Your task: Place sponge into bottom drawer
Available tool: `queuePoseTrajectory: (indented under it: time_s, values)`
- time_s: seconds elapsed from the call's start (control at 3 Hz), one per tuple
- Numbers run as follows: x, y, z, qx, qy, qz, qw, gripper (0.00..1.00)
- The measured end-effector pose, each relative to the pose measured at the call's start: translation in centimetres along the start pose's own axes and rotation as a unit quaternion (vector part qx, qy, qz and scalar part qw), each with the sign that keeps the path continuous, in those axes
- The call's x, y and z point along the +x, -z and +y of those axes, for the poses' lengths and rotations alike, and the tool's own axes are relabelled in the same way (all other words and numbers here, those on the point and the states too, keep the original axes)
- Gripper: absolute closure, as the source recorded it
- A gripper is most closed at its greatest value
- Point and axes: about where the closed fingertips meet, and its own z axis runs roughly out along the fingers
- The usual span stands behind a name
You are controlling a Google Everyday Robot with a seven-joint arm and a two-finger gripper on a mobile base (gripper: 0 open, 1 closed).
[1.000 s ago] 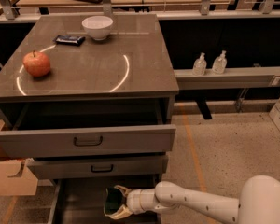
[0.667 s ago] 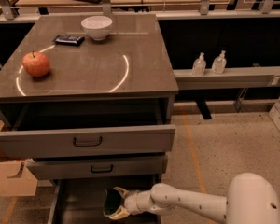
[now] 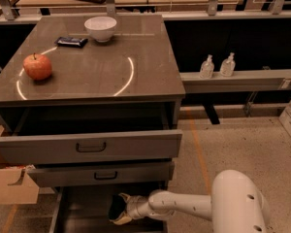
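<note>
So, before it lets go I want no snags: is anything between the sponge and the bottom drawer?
Nothing visible. The tool is releasing the sponge inside the open bottom drawer, below the middle drawer. The dark floor beneath it shows no other item, though shadow hides part.

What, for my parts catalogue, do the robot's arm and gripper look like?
The arm is a smooth, off-white tube with a rounded joint shell bearing small dark holes. The gripper, inside the bottom drawer, has a pale wrist and tan-edged fingers opening around the sponge. No cables or markings show.
</note>
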Motion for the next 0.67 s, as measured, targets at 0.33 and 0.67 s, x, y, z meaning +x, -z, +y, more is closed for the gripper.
queuePoseTrajectory:
  time_s: [0.33, 0.67]
  values:
    - [1.17, -1.17, -0.53, 0.002, -0.004, 0.017, 0.9998, 0.05]
    - [1.15, -0.23, -1.39, 0.018, -0.018, 0.002, 0.9997, 0.16]
